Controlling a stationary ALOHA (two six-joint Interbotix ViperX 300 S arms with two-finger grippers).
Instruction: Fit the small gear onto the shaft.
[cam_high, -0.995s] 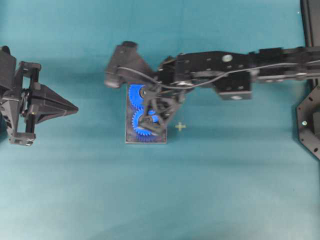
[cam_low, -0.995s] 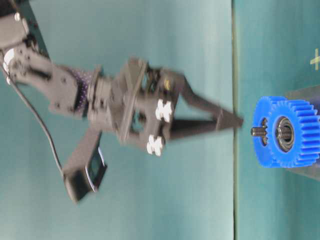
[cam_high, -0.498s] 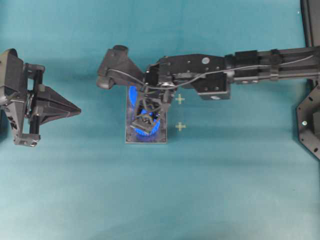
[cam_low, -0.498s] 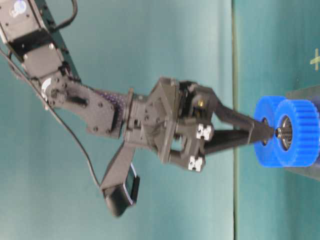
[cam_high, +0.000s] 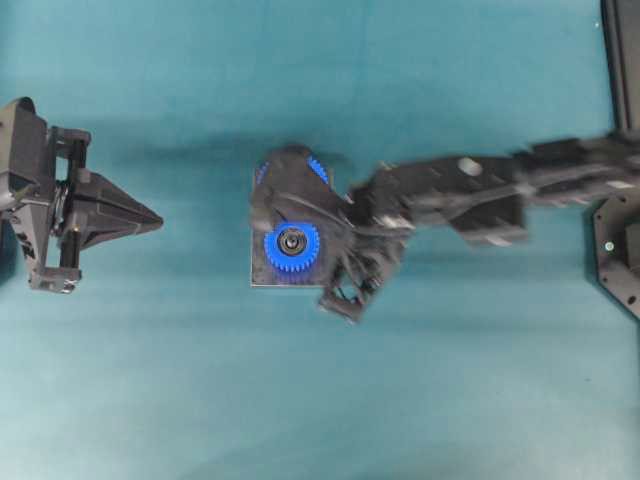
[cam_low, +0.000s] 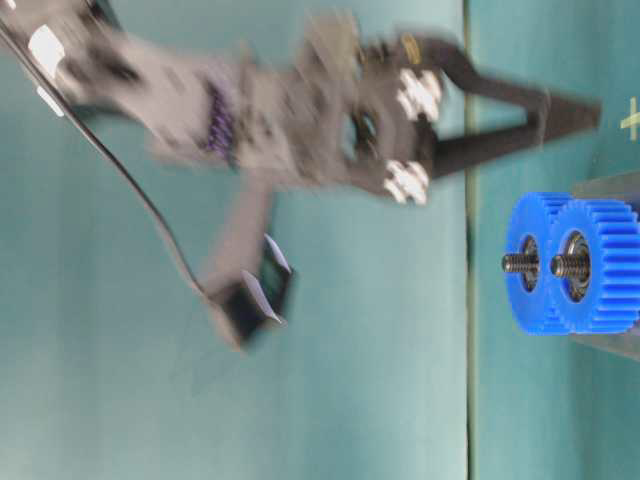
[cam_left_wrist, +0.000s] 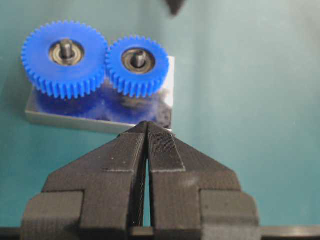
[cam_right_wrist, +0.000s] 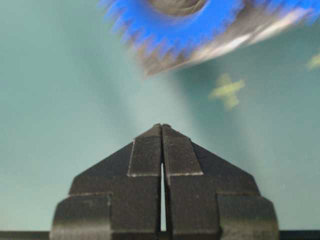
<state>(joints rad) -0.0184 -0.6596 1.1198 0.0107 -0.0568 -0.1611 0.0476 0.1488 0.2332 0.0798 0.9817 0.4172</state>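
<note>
On the dark metal plate, ahead of and below the left hand: small gear seated flat over the shaft, threaded tip poking up through the bearing hub; teeth meshed with the larger gear just beside it, on the far side from the right hand; plate resting on the teal worktop.

Right hand pinched fully closed on nothing, blurred in the side view, off to one side of the gears and clear of them; in its wrist view, small gear ahead of and above the closed tips, nothing between the fingers.

Left hand likewise closed and empty, parked well apart from the plate, tips aimed toward it.

Shaft axis upright from the plate, seen end-on from overhead at the small gear; right hand plainly the nearer, left well off.

By the look of things, fitting done; probably only clearing the right arm left, with care not to clip the gear teeth.
</note>
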